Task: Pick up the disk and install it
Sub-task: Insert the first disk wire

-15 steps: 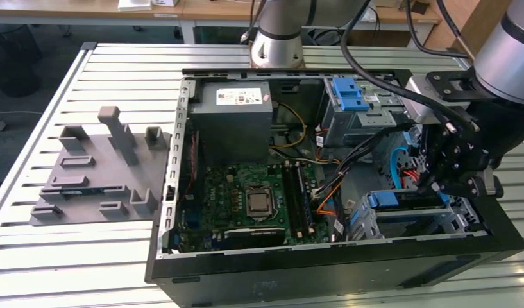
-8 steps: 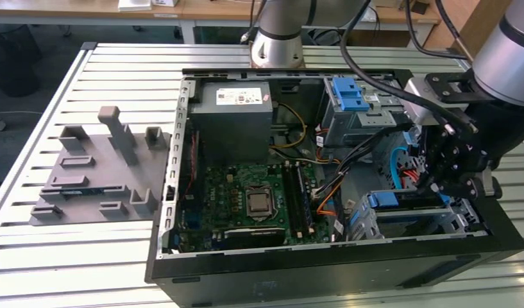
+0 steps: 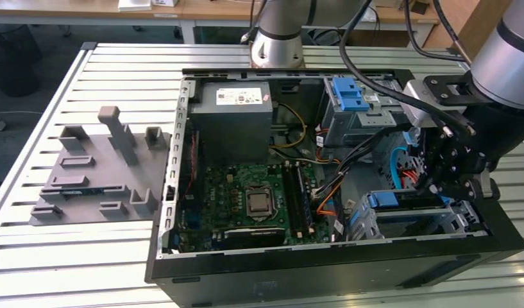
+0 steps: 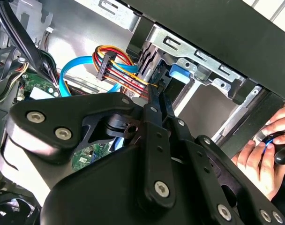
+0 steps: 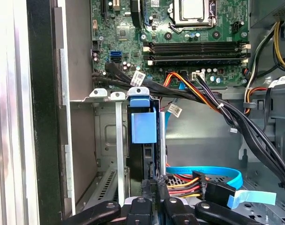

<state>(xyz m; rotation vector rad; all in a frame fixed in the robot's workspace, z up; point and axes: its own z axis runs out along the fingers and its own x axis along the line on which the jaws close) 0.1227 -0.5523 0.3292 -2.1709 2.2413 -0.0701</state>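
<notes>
On the exterior view's left, a grey foam tray [image 3: 95,176] is lying on the slatted table [image 3: 39,250]. Rightward, the open computer case [image 3: 330,269] is showing its green board [image 3: 253,199]. At the near right drive cage [image 3: 433,221], the gripper [image 3: 437,183] is pressing the disk [image 5: 143,140] in on edge, fingers clamped together on it.

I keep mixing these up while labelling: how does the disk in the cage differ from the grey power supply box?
The disk is slim and stands on edge in a metal cage; the power supply box is far bulkier. The disk carries a blue plastic tab; the box a white sticker. The gripper is at the disk, away from the box. Both sit inside the open case.
</notes>
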